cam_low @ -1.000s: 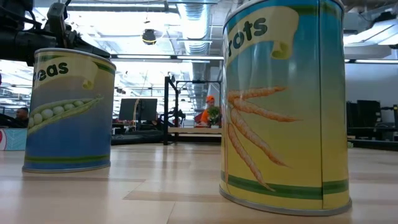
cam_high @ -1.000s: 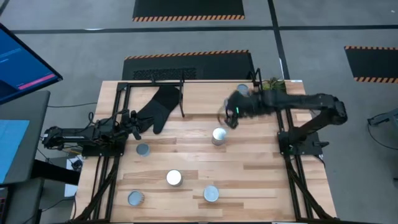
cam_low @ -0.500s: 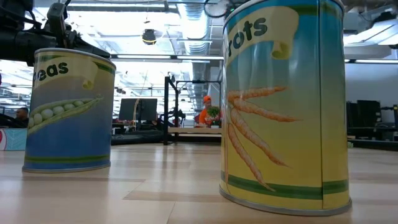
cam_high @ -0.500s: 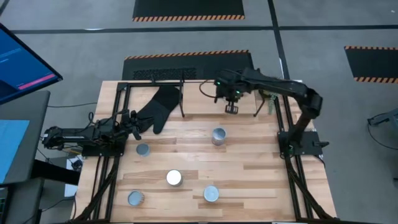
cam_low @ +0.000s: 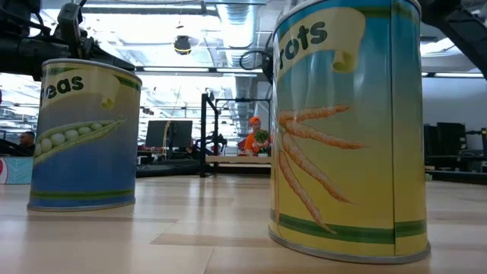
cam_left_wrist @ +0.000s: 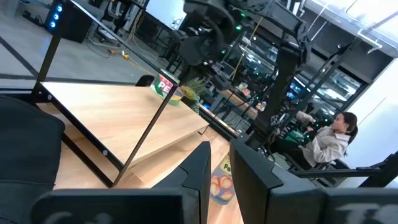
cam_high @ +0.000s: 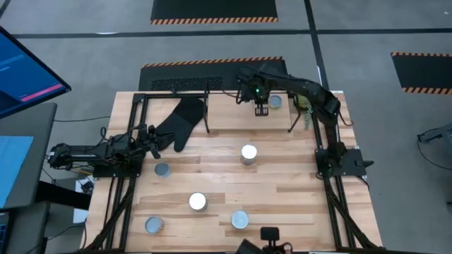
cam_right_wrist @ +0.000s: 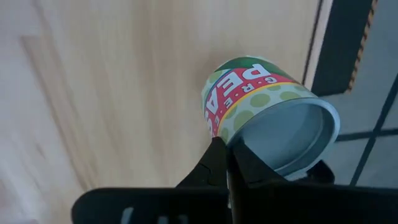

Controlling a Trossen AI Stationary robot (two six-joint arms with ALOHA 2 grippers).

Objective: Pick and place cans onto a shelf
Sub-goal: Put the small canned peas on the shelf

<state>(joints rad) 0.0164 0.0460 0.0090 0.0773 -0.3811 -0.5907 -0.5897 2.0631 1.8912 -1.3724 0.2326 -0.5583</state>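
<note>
Right gripper (cam_high: pixel 260 111) closed, empty, over shelf (cam_high: pixel 233 116).

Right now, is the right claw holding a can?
No: the right claw is shut and empty, beside the can on the shelf.

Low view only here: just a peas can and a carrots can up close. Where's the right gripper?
Observer: Per the high view, the right gripper is over the shelf, beside a can standing on its board.
Operator: Holding it?
Observer: No. The right wrist view shows its fingers shut on nothing, with that can next to them.
Operator: Left arm?
Observer: Parked at the table's left edge, left gripper by the black oven mitt.
</note>
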